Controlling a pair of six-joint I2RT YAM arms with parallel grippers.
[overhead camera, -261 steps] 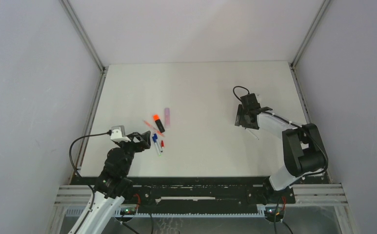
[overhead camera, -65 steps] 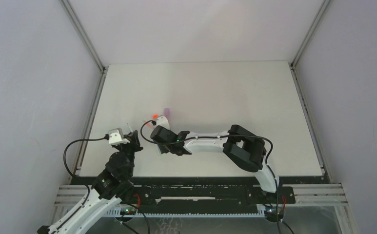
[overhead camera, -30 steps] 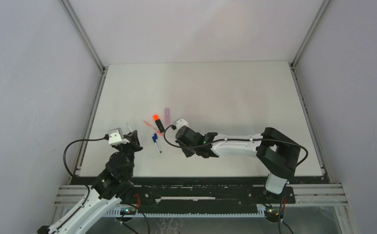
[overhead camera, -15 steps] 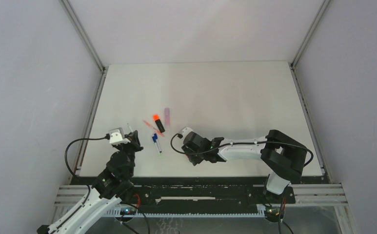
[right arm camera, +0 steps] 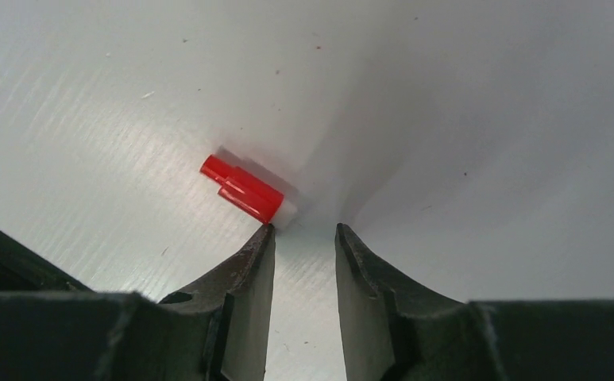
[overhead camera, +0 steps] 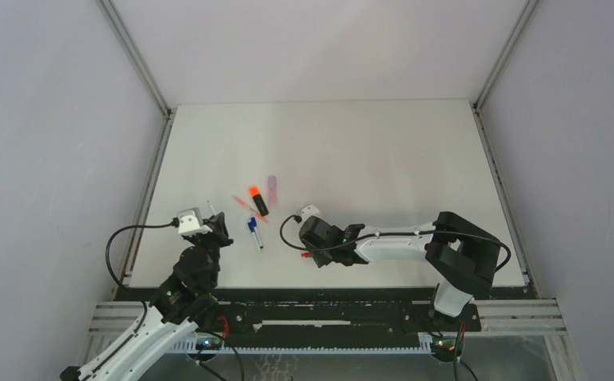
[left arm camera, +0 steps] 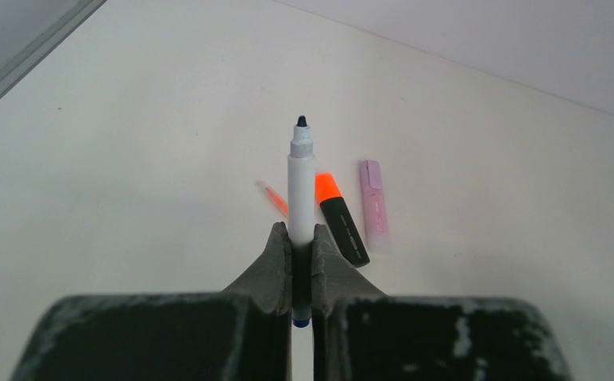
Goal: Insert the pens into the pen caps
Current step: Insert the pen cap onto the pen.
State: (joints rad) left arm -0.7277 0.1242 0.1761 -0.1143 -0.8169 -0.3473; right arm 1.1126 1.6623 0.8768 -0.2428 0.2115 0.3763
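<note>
My left gripper (left arm camera: 302,238) is shut on a thin white pen (left arm camera: 301,178) with a dark bare tip and a blue rear end, held above the table at the left (overhead camera: 214,222). Beyond it lie a black orange-tipped highlighter (left arm camera: 340,218), a lilac-pink highlighter (left arm camera: 372,206) and a thin red-orange pen (left arm camera: 274,197). A blue-and-white pen (overhead camera: 254,232) lies near them. My right gripper (right arm camera: 305,230) stands open low over the table, nothing between its fingers. A small red cap (right arm camera: 242,189) with a white bit at one end lies just past its left fingertip (overhead camera: 307,255).
The white table (overhead camera: 367,159) stretches far and to the right of the pens. A metal rail (overhead camera: 148,190) runs along its left edge. The right arm (overhead camera: 399,242) lies low across the near part of the table.
The right gripper has moved toward the near edge, across toward the pens, and partly closed; the red cap now lies on the table. The left gripper has closed on its pen and risen a little.
</note>
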